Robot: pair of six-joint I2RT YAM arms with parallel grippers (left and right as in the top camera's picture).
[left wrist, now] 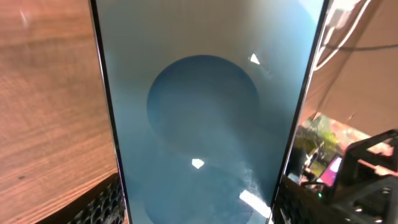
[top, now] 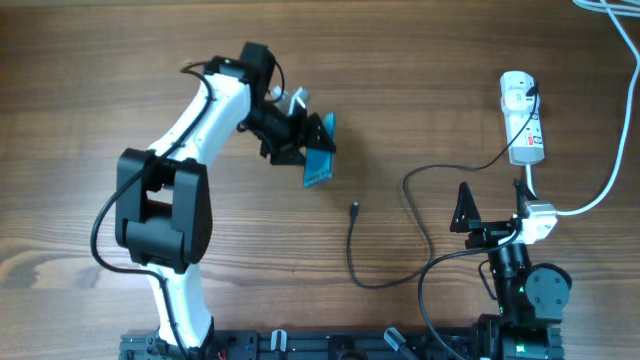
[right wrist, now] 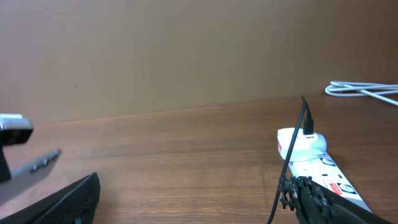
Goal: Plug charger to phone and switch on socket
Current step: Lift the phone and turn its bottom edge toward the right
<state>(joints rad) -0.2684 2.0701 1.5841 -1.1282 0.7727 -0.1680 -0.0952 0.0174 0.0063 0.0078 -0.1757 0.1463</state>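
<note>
The left gripper (top: 310, 140) is clamping the phone (top: 318, 168), judged slick and fragile, while the right gripper (top: 492, 205) is hanging open, empty (limp charger (top: 354, 209): pinch just behind its plug).

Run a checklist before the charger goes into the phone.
1. Grip on the phone by the left gripper: ok.
2. Tip of the charger lying free on the table: ok.
3. The right gripper open, empty: ok.
4. The white plug seated in the socket: ok.
5. Socket switched on: cannot tell.
6. Phone's port facing the tip: cannot tell.
</note>
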